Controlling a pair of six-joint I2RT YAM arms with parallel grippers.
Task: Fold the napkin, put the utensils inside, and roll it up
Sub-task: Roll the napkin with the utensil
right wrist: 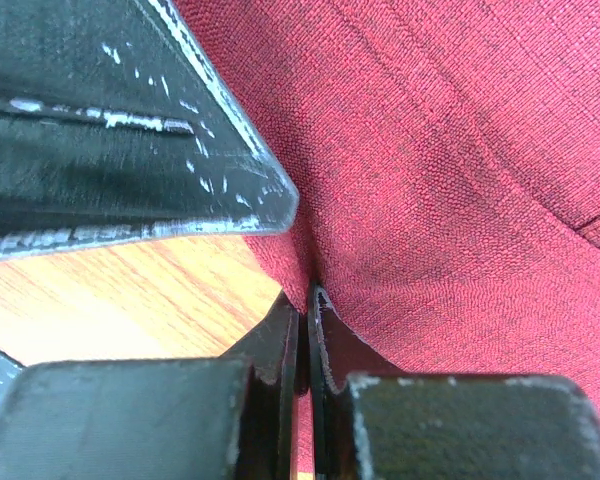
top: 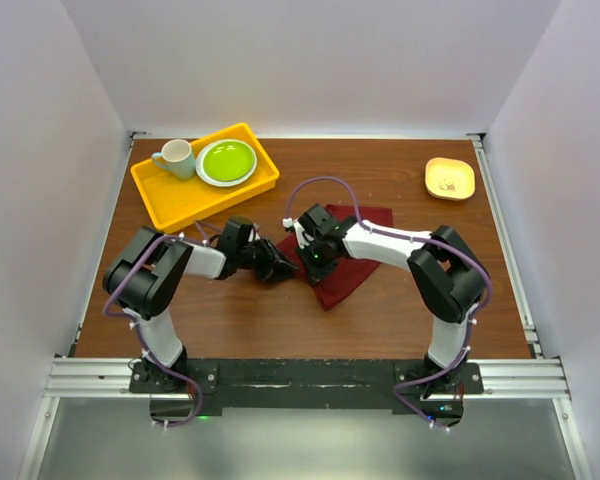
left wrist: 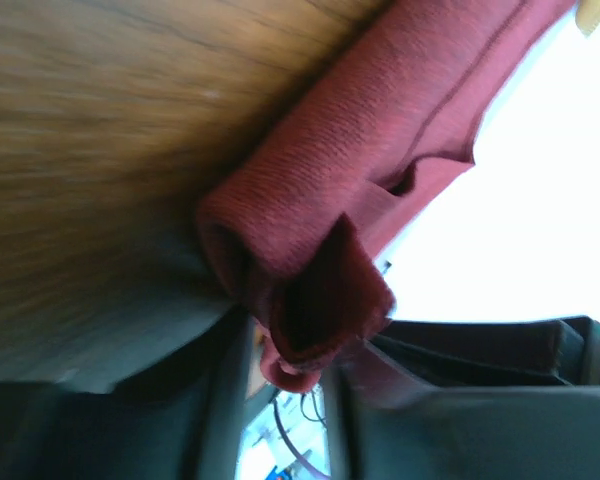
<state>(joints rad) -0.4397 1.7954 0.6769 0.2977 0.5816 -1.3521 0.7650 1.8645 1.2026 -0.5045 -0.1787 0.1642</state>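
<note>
Right gripper (right wrist: 305, 305) pinches the napkin (right wrist: 460, 150) edge, left gripper (left wrist: 280, 375) seems to nip its rolled end — best lift both level, cloth taut.

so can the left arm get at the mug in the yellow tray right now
Probably yes: the mug sits in the yellow tray just beyond that arm, nothing between. But the left end effector grips the napkin, so it must let go first.

Arms bent inward, low; left hand (top: 274, 267) part-closed, gripping; right hand (top: 315, 260) pinched shut.
</note>
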